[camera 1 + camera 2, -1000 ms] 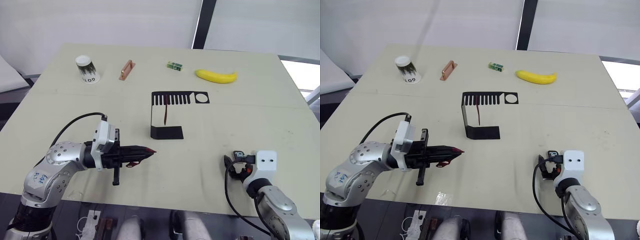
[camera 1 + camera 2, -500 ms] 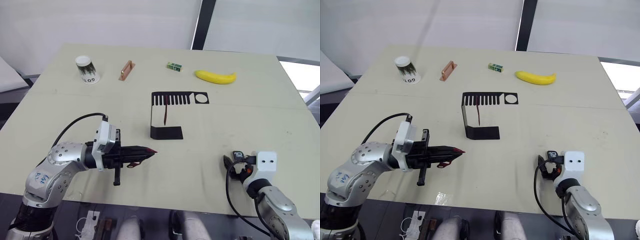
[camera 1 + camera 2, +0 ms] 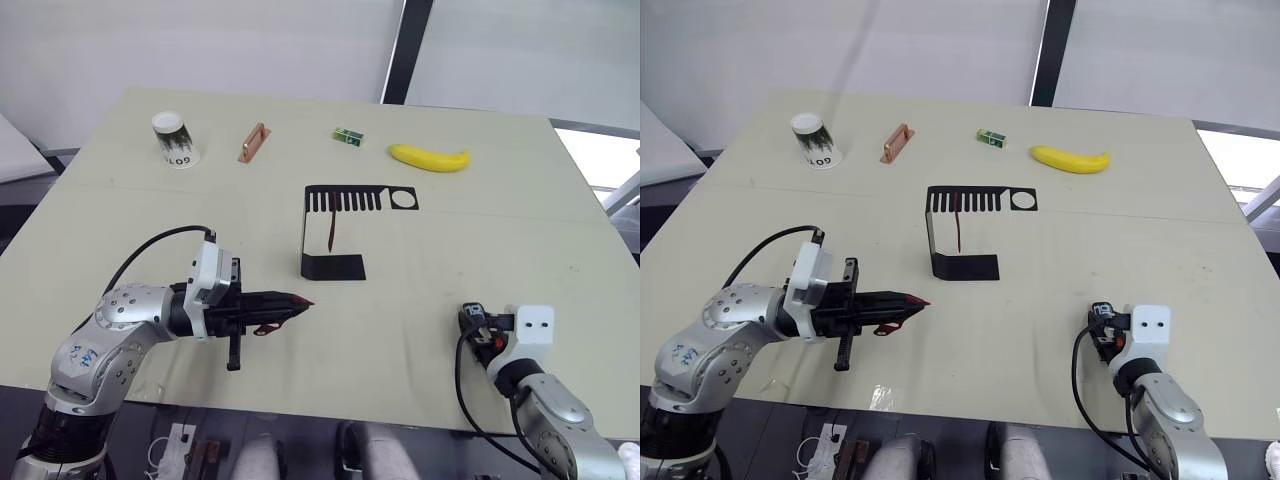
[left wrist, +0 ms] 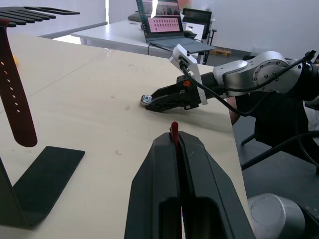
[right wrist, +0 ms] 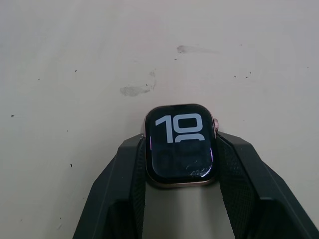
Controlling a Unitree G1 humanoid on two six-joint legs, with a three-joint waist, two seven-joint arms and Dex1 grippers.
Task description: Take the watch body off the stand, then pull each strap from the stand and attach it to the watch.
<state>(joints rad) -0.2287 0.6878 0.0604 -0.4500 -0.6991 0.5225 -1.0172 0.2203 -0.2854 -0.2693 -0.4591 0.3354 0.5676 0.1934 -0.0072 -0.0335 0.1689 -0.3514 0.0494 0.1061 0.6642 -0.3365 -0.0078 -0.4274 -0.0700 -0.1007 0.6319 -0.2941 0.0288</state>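
My right gripper point(image 3: 472, 322) at the table's near right is shut on the watch body point(image 5: 180, 144), a small square dark case whose screen shows light digits, held flat between the two fingers. My left gripper point(image 3: 297, 302) at the near left is shut on a dark-red strap point(image 4: 174, 132), its tip poking out past the fingertips. The black stand point(image 3: 331, 265) sits mid-table, beyond and to the right of the left gripper. A second dark-red strap point(image 3: 331, 228) with a row of holes hangs from its slotted top plate point(image 3: 350, 197).
Along the far side of the table stand a paper cup point(image 3: 173, 139), a copper-coloured bar point(image 3: 252, 141), a small green block point(image 3: 347, 135) and a banana point(image 3: 429, 157). A black cable loops from my left wrist back to the upper part of the same arm.
My right gripper has come down slightly and closed on the watch body. The left arm and the stand have kept still.
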